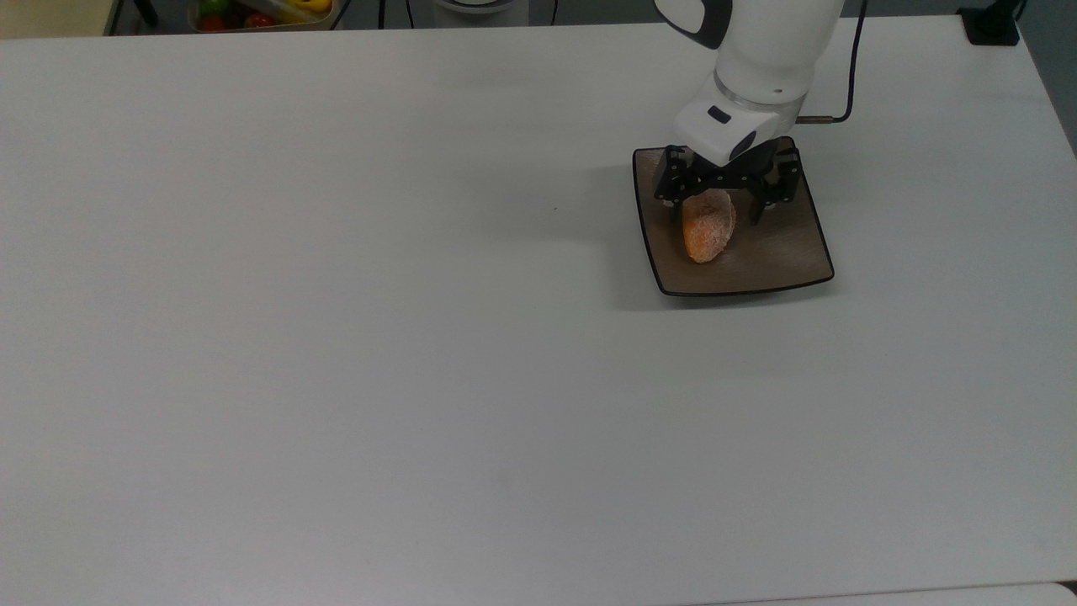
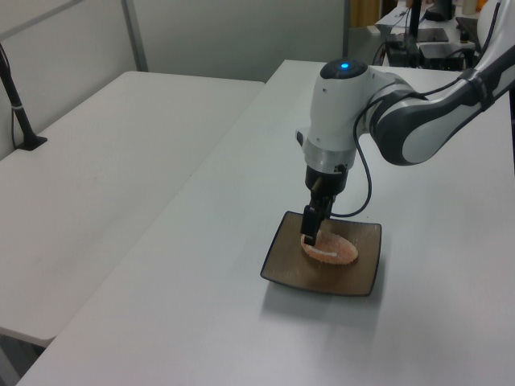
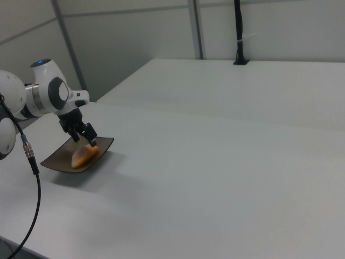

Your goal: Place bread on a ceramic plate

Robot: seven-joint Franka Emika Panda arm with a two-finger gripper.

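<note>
On the ceramic plate (image 1: 782, 252), the bread (image 1: 708, 229) lying, fingers (image 1: 678, 202) spread apart on either side of it.

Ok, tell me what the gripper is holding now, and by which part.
Nothing: the gripper is open, its fingers straddling the far end of the bread, which lies on the ceramic plate.

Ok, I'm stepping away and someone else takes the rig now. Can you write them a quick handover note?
Pincer: open, fingers either side of the bread, low over the ceramic plate.
Bread: lying on the ceramic plate, towards the top view's left half of it, inside the rim.
Plate sits on the white table.
Done: bread delivered and apparently released.
Left: lift the pincer straight up and clear, without nudging the bread.
</note>
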